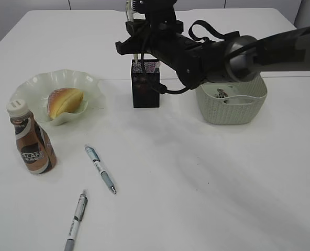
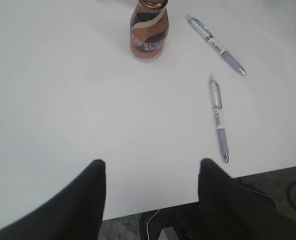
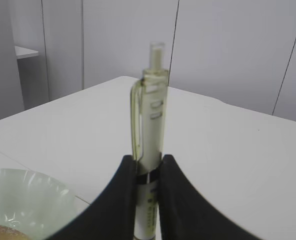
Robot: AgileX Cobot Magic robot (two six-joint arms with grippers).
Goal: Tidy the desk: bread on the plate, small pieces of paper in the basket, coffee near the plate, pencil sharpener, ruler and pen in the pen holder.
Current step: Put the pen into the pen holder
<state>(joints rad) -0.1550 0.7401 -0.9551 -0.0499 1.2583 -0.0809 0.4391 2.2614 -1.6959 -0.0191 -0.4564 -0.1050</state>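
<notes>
Holding: my right gripper (image 3: 147, 172) is clenched on a pale yellow-green pen (image 3: 150, 135), upright between the fingers (image 3: 123, 195); in the exterior view I see it directly above the pen holder (image 1: 145, 83)
Pen holder: black mesh box, upright on the desk (image 1: 197, 172), between the plate (image 1: 37, 83) and the basket (image 1: 233, 107); I see something pale and something pink at its mouth, but I cannot tell what they are
Plate: pale green ruffled glass, far left; the bread (image 1: 65, 102) lies in it, split side up
Basket: grey-green, perforated, right of the pen holder; a small dark and pale bit lies inside, too small for me to name; my right arm crosses above its rim
Coffee: brown bottle (image 1: 31, 138) with white cap, standing just beside the plate's near edge
Loose pens: a blue-grey pen (image 1: 100, 169) lies near the coffee on the open desk; a grey pen (image 1: 76, 219) lies closer to the near edge; the two are apart, neither touching the bottle
Left gripper (image 2: 150, 192): released, jaws spread wide with nothing between them, hanging over the near edge of the desk
Surface: plain white tabletop, faint arm shadows across the middle
Room: pale wall panels behind; a cable on the dark floor below the desk edge
</notes>
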